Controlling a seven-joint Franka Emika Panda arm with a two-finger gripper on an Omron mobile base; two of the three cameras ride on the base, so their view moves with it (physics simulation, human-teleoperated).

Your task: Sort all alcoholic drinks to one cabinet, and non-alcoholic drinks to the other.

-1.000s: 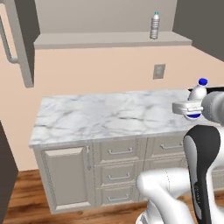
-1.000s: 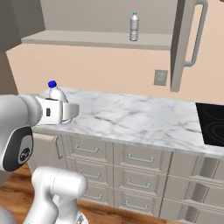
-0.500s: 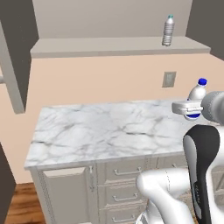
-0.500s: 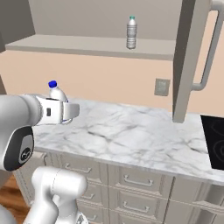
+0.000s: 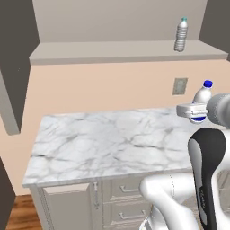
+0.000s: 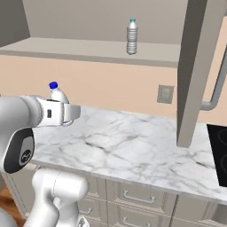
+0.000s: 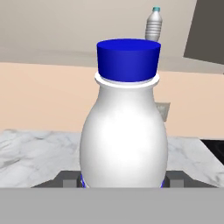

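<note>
Level above the counter [image 5: 112, 139], tool [image 7: 124, 180] grips upright white bottle [image 7: 124, 131].

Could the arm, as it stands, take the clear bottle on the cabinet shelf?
Probably not yet: the end effector is shut on the white bottle. The clear bottle stands in the open.

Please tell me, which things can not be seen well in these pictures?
- White bottle: its base and label are cut off at the bottom of the hand view; the hand covers its lower body in both base views.
- Clear bottle on the shelf: too small to read its label.
</note>
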